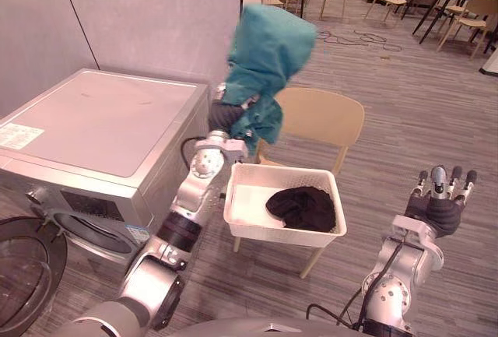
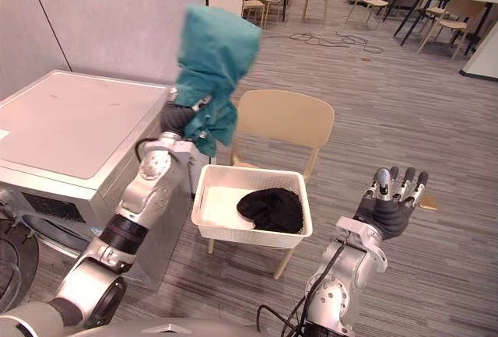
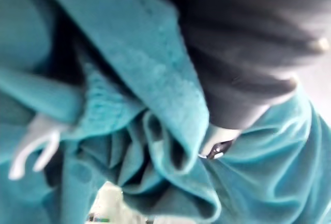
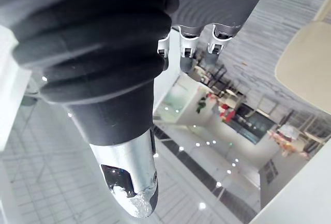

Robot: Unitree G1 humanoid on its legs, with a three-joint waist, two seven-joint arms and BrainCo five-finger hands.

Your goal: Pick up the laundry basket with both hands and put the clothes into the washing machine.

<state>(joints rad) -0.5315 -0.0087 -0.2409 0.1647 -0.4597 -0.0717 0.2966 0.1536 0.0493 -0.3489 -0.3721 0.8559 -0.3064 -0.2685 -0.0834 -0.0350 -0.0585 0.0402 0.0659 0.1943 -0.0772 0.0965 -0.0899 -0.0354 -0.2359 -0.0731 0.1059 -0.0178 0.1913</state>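
Note:
A teal garment (image 1: 268,57) hangs draped over my raised left hand, above the chair's back and beside the washing machine (image 1: 93,127). The hand's dark wrist cover (image 1: 223,116) shows below the cloth; its thumb shows over the cloth, and its other fingers are mostly hidden. In the left wrist view teal folds (image 3: 155,79) lie against the cover. The white laundry basket (image 1: 257,232) stands on a chair seat with a black garment (image 1: 303,207) inside. My right hand (image 1: 442,208) is held up at the lower right, well apart from the basket, fingers (image 4: 189,58) straight and holding nothing.
The beige chair (image 1: 319,115) carries the basket. The washer's round door (image 1: 23,275) stands open at the lower left. A grey wall rises behind the machine. Tables and chairs (image 1: 451,2) stand far back on the wood-pattern floor.

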